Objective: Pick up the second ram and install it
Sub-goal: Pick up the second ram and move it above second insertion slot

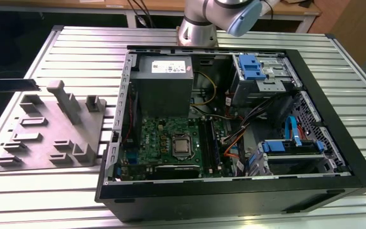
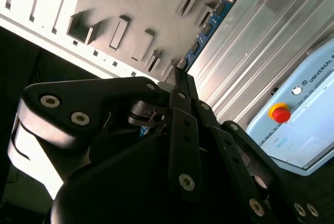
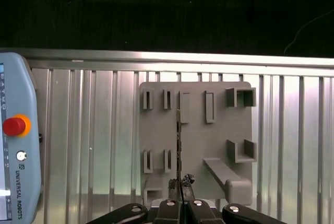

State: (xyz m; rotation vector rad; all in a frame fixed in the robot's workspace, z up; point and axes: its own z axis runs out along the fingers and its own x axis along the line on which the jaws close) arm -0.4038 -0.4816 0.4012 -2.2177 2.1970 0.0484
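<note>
1. The second ram [image 3: 179, 145], a thin, flat, blue-green board seen edge-on, is clamped between the black metal fingers of the gripper [image 3: 180, 186].
2. Behind it is the matte grey fixture tray [image 3: 219, 130] with rectangular slots, resting on the ribbed aluminium table [image 3: 94, 130].

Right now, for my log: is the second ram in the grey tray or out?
Out: the gripper is shut on the second ram, holding it edge-on off the grey tray.

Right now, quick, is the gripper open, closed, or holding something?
Gripper: shut on the second RAM stick, seen edge-on in the first wrist view.
</note>
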